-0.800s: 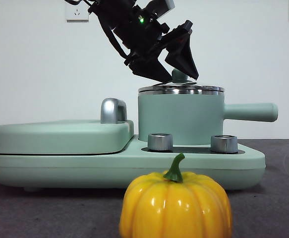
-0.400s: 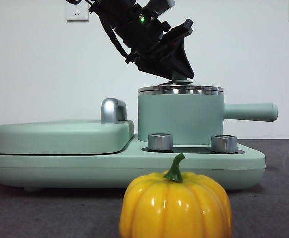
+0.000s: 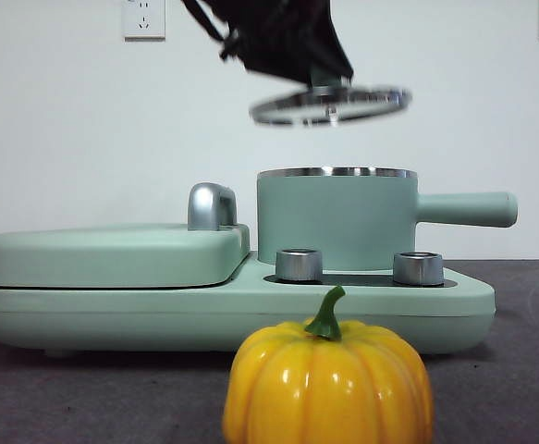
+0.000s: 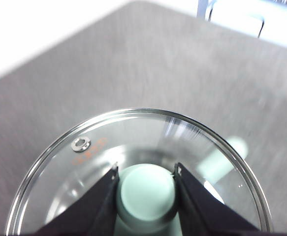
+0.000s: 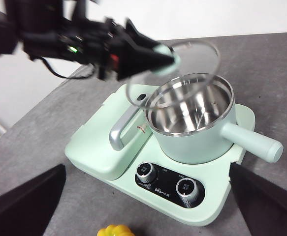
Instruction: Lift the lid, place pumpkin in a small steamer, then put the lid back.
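Steel-lined small steamer (image 5: pixel 192 118) open; lid (image 3: pixel 330 104) in left claw (image 4: pixel 145 172).

the worktop (image 3: pixel 528 388) is a dark grey, cloth-like surface under a white wall. directly on it sits the wide mint-green appliance base (image 3: pixel 158 310), with two silver knobs facing the front. the pumpkin (image 3: pixel 328 384) stands upright on the worktop just ahead of that base, apart from it.

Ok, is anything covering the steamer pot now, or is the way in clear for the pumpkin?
Nothing visible covers it. The left gripper holds the lid by its knob, in the air above the small steamer, whose steel inside looks empty in the right wrist view. The pumpkin sits on the table in front.
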